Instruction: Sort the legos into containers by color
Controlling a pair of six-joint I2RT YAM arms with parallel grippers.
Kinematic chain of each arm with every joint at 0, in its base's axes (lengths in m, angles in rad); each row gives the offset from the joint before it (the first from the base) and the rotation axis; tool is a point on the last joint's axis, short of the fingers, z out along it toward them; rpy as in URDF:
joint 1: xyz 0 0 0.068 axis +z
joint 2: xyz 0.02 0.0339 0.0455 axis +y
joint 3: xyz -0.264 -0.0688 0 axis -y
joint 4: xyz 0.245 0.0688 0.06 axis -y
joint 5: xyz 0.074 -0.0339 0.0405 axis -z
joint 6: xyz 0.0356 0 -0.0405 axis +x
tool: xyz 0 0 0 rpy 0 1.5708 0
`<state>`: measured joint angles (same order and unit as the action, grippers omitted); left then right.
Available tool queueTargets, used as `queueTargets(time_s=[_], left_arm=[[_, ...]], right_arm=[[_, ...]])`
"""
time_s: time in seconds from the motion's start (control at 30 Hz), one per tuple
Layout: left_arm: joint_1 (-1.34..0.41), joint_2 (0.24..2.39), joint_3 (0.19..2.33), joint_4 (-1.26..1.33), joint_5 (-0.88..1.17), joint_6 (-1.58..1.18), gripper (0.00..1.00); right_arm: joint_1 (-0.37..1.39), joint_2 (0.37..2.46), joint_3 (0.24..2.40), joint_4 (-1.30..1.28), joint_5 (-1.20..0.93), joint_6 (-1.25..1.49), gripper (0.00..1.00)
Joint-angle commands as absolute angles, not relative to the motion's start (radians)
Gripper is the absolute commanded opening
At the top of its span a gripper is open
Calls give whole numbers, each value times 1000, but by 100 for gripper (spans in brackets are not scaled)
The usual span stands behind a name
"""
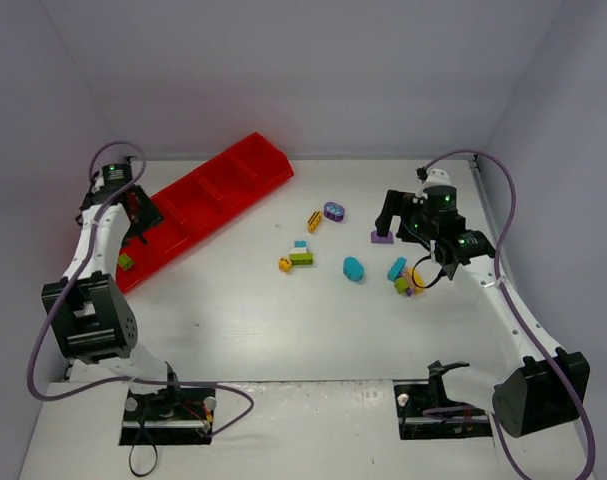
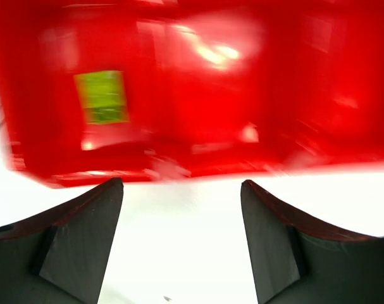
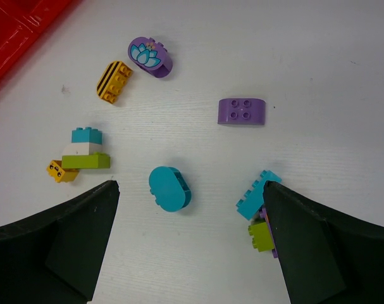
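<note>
The red tray [image 1: 208, 195] lies diagonally at the back left. A lime green brick [image 1: 126, 262] lies in its nearest compartment and also shows, blurred, in the left wrist view [image 2: 102, 96]. My left gripper [image 1: 140, 215] is open and empty at the tray's [image 2: 198, 82] edge. My right gripper [image 1: 398, 222] is open and empty, held above the loose legos. A teal oval piece [image 3: 171, 188] lies between its fingers, below them. A teal, green and purple cluster [image 3: 258, 196] lies by its right finger [image 3: 318, 247]. A purple brick [image 3: 242, 111] lies ahead.
Also loose on the table are a purple oval with a flower print [image 3: 150, 57], a striped yellow-orange brick [image 3: 114, 81], and a teal-white-green stack [image 3: 87, 149] with a small yellow brick [image 3: 60, 171] beside it. White walls close in the table.
</note>
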<state>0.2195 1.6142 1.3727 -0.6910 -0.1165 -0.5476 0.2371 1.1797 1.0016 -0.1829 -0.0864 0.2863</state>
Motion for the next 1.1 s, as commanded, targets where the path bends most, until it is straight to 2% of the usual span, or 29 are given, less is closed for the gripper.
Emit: queueTargets(time_s=[0.0, 0.2, 0.57, 0.8, 1.07], left_arm=[[22, 1517, 1405, -643, -61, -491, 69], [-254, 1531, 1422, -601, 37, -482, 69], [-538, 1618, 1454, -528, 95, -377, 69], [-598, 1706, 1488, -538, 137, -318, 69], [-630, 1842, 1517, -557, 68, -229, 69]], right_arm=[[242, 1163, 1032, -133, -69, 276, 94], [242, 1158, 1028, -132, -71, 285, 94], [242, 1154, 979, -138, -40, 314, 92], [242, 1152, 971, -138, -48, 328, 92], [242, 1144, 965, -138, -60, 334, 92]])
